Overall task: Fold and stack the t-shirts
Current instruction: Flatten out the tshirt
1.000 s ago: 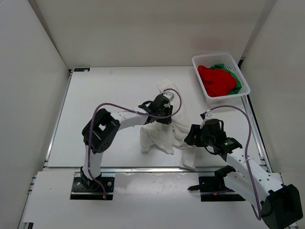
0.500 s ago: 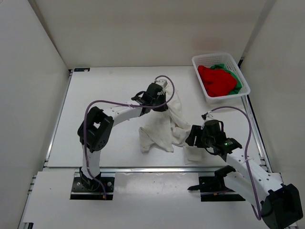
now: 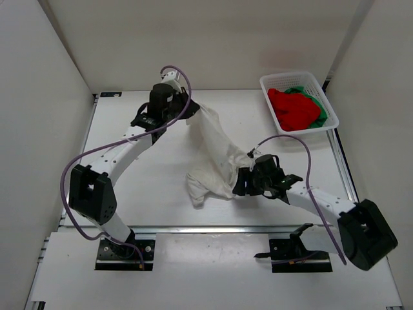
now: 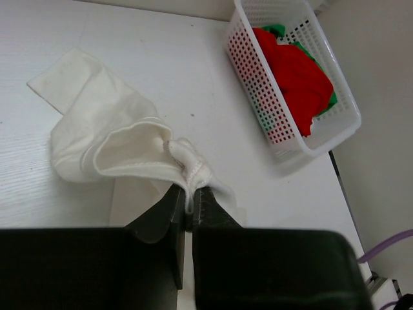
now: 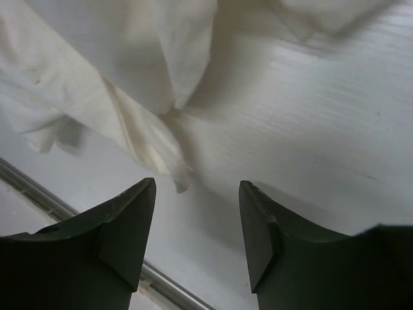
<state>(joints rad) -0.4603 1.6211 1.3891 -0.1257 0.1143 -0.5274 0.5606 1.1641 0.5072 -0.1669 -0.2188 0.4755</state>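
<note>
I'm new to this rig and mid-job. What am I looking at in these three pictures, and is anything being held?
Two robot arms are bolted at the near edge of a white table. The wide picture looks down from above and behind them; the other two come from a camera on each wrist. The left end effector is shut on a bunched edge of the white t-shirt, whose rest trails across the table. The right end effector is open by the shirt's near end, holding nothing. The red t-shirt and green t-shirt lie in the white basket.
</note>
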